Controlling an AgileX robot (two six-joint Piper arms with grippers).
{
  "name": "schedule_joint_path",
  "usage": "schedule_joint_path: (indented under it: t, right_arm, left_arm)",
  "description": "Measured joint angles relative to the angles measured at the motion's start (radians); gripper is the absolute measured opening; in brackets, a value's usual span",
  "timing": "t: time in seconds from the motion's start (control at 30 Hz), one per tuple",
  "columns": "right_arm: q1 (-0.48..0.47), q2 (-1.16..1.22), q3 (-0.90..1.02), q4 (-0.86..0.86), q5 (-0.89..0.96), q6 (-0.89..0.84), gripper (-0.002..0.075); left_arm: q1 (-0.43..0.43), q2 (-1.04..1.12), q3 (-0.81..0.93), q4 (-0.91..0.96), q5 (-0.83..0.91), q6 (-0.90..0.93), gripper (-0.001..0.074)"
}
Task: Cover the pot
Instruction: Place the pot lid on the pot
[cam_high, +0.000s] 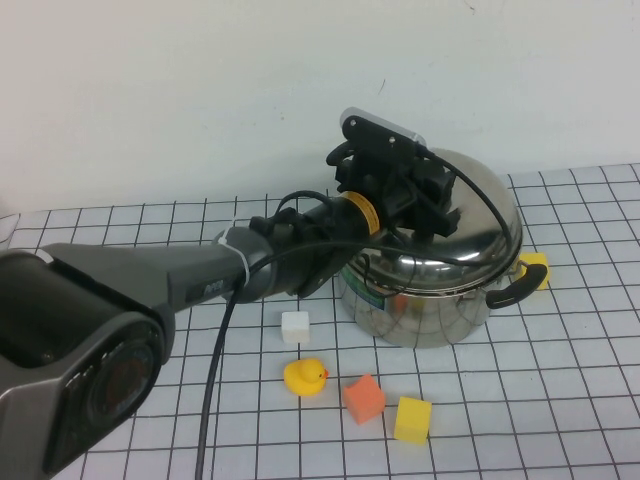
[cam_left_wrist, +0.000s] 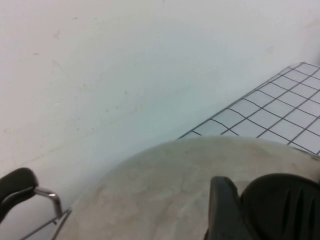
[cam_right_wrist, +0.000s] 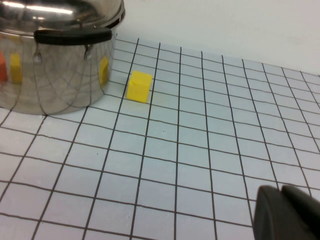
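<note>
Left claw (cam_high: 425, 200) sits atop the lid (cam_high: 490, 215) on the pot (cam_high: 420, 300); right claw (cam_right_wrist: 287, 212) well apart.

Nothing here reads clearly. The pot (cam_high: 430, 300), right of centre in the high view, carries a green label band high on its side, but its print is too small to make out. The left arm (cam_high: 200, 280), crossing the middle of that frame, bears a small pale marking on its dark casing, and that too stays illegible.
</note>
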Motion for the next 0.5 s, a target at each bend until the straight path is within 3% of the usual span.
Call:
schedule_joint_path:
  t: [0.5]
  right_arm:
    - [0.000,0.000,0.000,0.000,0.000,0.000,0.0009]
  left_arm:
    - [0.005,0.020,0.000,-0.021,-0.052,0.015,0.0322]
